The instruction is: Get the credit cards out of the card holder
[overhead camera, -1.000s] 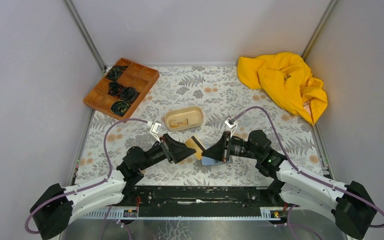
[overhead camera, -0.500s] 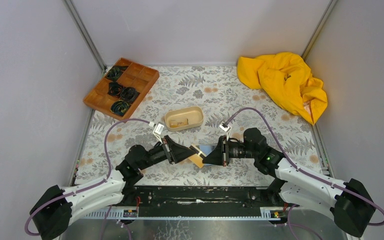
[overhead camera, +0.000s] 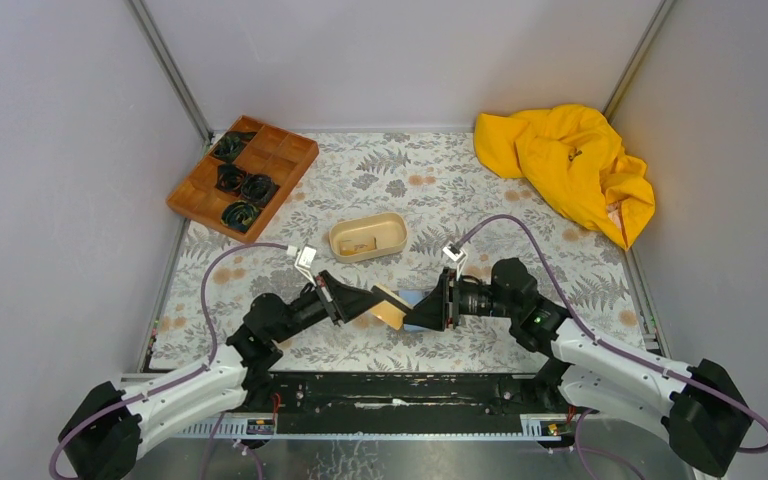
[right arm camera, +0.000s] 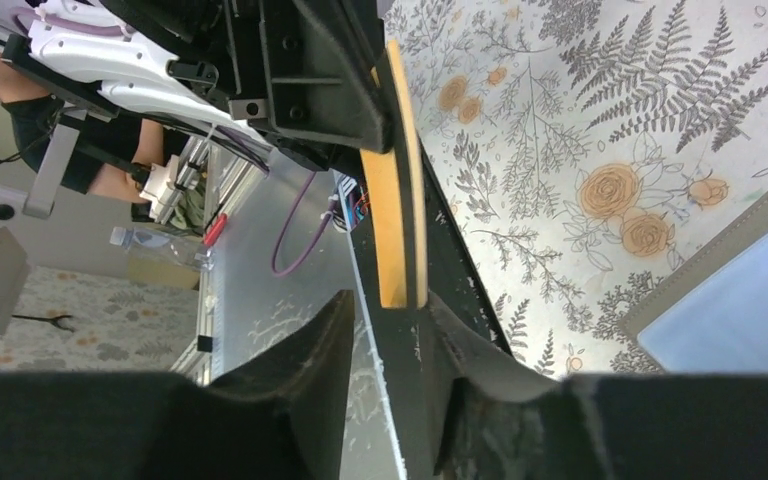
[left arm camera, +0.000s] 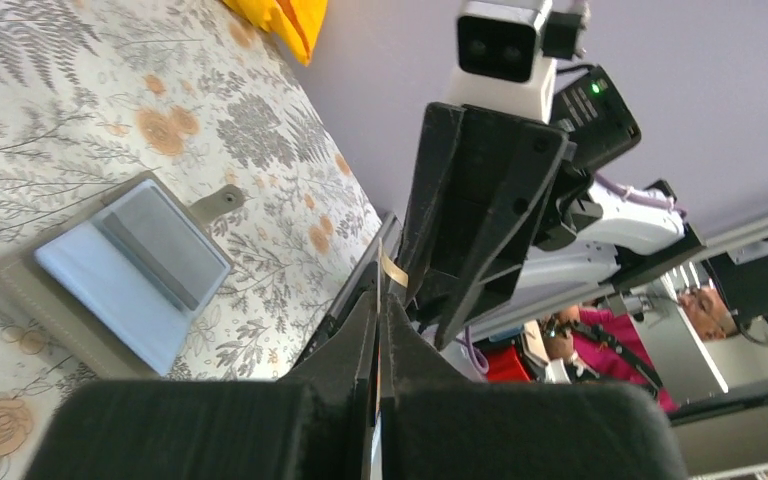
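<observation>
Tan card [overhead camera: 391, 307]: we log it on edge in mid-air, long axis left to right, left end pinched in the closed left gripper [overhead camera: 374, 301], right end loose between the right gripper's [overhead camera: 409, 309] parted jaws; holder [left arm camera: 100, 290] lies open on the table [overhead camera: 520, 200] just below, grey card [left arm camera: 165, 250] inside.

Top cam sits high up behind both arm bases, looking down over the whole table [overhead camera: 440, 180]. Left wrist cam rides right behind the left gripper [left arm camera: 378, 296], sighting along its fingers, with the right gripper [left arm camera: 422, 312] nose-to-nose just ahead. Right wrist cam mirrors that, facing back the other way. Both wrist views are super close and share the tan card [right arm camera: 393, 220] at the tips, plus the open card holder [left arm camera: 130, 265] down past them.
</observation>
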Controlling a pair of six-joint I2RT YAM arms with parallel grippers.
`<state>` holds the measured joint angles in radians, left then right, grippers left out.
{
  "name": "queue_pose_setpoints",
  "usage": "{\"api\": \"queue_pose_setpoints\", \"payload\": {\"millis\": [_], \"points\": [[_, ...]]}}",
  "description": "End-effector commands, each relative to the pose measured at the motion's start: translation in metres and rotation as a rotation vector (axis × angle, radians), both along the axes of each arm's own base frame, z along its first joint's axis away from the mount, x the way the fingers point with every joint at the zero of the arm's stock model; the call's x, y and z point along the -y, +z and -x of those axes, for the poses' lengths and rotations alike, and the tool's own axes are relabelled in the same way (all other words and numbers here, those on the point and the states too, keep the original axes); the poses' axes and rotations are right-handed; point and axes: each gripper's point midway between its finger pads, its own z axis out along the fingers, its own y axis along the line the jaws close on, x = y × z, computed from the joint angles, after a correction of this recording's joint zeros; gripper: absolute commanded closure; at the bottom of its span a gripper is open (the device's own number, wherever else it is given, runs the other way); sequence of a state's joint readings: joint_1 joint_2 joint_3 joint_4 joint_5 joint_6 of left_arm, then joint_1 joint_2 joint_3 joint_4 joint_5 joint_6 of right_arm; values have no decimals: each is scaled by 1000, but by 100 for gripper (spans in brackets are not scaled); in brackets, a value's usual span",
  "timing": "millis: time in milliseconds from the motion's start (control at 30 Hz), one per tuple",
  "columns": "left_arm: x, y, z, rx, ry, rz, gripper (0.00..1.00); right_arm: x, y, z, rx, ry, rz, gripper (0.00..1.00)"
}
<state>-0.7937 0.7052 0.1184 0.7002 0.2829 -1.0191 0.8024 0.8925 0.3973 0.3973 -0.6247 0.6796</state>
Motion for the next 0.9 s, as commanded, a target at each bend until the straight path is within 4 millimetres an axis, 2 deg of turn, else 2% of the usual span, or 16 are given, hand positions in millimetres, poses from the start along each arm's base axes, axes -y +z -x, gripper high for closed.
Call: {"api": "queue_pose_setpoints", "payload": {"millis": [0,200,267,433,467,567,800,867], "points": [[-15,8,-18,-9,126,86,100,-5,25,-4,79,-9,-106,59],[-22,24,-15,4,136,201,100,-13,27,-9,75,-5,-132,50],[-23,26,-15,7,136,219,100,-16,29,-11,73,2,-140,44],[-25,29,-15,6,142,234,100,-21,28,-15,64,-1,-146,41],[-25,30,-15,7,144,238,100,-21,29,-16,67,-4,-153,43],[-27,29,-14,5,147,241,100,-23,37,-18,68,-10,-176,61],[-30,28,-14,-1,153,265,100,-32,51,-23,71,10,-190,63],[-30,28,-14,-2,156,267,100,-34,51,-24,63,12,-197,72]]}}
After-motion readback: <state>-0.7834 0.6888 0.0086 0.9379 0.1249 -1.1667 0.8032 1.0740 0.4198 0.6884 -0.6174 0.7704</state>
